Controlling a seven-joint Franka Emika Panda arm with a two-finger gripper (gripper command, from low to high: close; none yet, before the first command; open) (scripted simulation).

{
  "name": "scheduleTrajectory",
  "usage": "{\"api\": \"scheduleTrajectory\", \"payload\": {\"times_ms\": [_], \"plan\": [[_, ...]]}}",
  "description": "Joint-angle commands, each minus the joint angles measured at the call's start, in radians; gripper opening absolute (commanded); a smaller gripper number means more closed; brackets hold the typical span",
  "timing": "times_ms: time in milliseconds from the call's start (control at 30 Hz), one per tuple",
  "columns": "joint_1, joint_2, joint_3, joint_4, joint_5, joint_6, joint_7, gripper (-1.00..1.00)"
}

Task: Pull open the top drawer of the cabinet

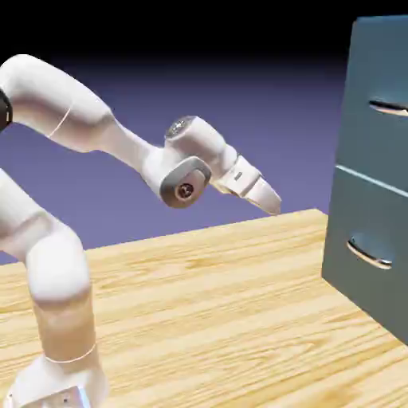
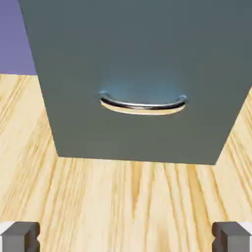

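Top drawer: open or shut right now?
Shut. In the exterior view the top drawer sits flush above the lower drawer, only a thin pale seam between their fronts.

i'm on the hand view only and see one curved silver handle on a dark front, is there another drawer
Observer: Yes. The exterior view shows the dark teal-blue top drawer with its own curved silver bar handle, above the matching lower drawer.
Operator: is the arm touching the tall boxy cabinet
Observer: No. From the side, a gap separates the white two-finger gripper from the cabinet.
Operator: which drawer is the hand level with
Observer: Its tip points down, below the seam between the drawers, roughly level with the lower one.
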Motion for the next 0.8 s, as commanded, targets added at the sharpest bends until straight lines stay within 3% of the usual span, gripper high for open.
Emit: {"api": "scheduleTrajectory", "payload": {"times_ms": [0, 767], "plan": [[0.017, 0.036, -0.034, 0.016, 0.043, -0.013, -0.041, 0.0], [0.408, 0.87, -0.816, 0.381, 1.042, -0.32, -0.972, 0.0]]}}
